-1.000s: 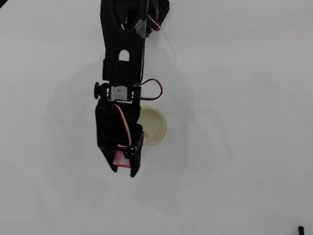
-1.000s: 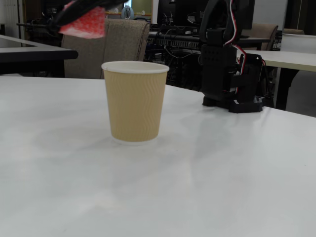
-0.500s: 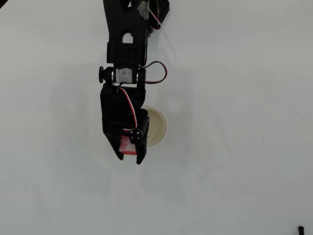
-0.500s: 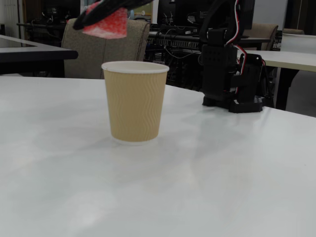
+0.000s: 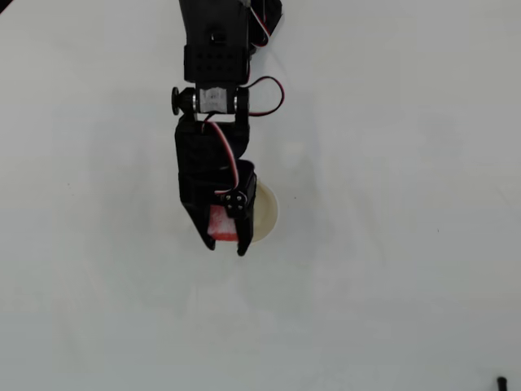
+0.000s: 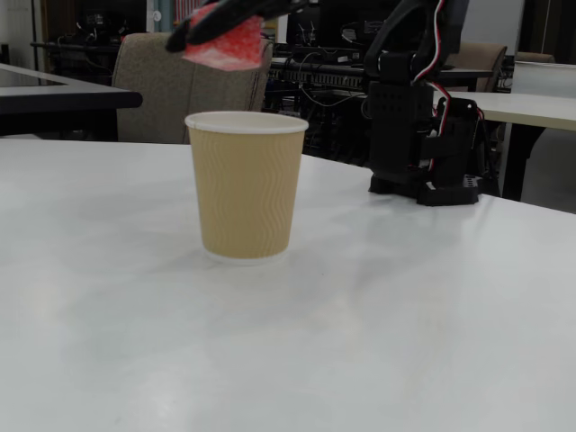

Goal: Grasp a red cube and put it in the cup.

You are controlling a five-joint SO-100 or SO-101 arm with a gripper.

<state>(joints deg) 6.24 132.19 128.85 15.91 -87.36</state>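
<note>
- Overhead view: end effector (image 5: 226, 246) pinches cube (image 5: 221, 225), jaws pressed on its sides, beside and partly over cup (image 5: 268, 213).
- Fixed view: cube (image 6: 227, 45) held clear above cup (image 6: 246, 184) rim, likely so it drops inside.
- Cup: ribbed tan paper wall, white rolled rim; bench (image 6: 405, 315) glossy white.

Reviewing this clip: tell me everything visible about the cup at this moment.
The cup is a small paper cup with a tan, wavy-ribbed outer wall, a thin white rolled rim and a cream inside. It stands upright on the white table, apart from the arm's base. In the overhead view only a crescent of its mouth shows, the rest hidden under the gripper. The gripper holds the red cube in the air above the rim, toward its left side in the fixed view. Nothing but the table touches the cup.
</note>
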